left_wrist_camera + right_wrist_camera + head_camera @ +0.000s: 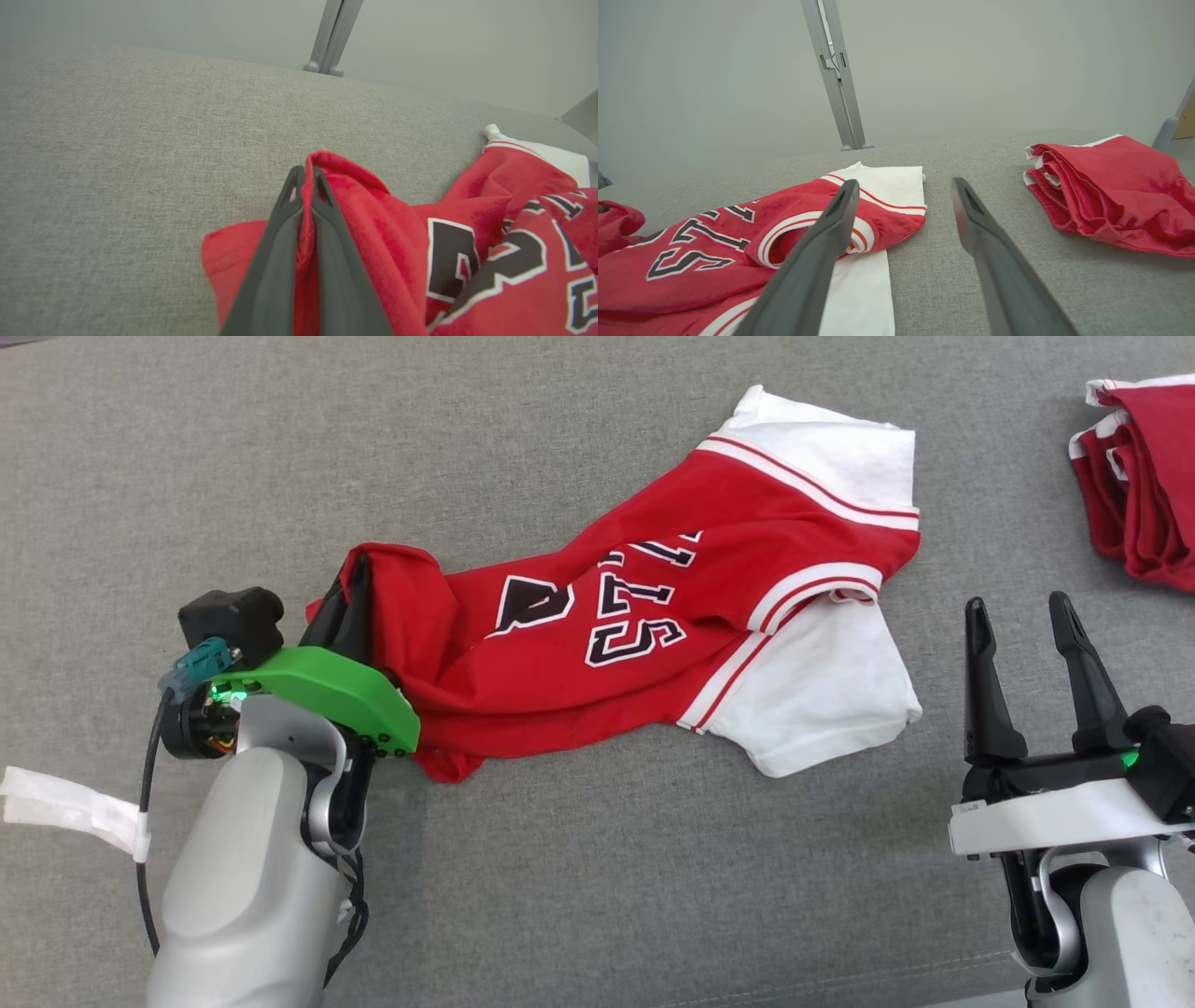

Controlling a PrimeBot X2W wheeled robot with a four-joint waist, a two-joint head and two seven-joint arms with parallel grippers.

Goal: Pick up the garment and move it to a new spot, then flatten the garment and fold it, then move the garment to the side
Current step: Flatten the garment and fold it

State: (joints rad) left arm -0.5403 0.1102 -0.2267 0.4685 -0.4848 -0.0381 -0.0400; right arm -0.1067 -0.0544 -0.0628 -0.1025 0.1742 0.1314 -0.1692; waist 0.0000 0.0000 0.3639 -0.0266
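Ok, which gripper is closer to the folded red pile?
Right. The right gripper stands open near the folded pile; the left gripper is far off, shut on the jersey.

A grey fabric surface (597, 896) carries everything; a red jersey (709, 513) lies rumpled across its middle, white sleeves toward 3 o'clock; a folded red pile (1144, 476) rests at 2 o'clock, well apart.

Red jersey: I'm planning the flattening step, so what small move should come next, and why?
Probably bring the right tool to the near white sleeve and close on it. The left tool is shut on the bunched red end of the jersey, the right tool stands open beside the sleeve holding nothing, and the cloth lies crumpled.
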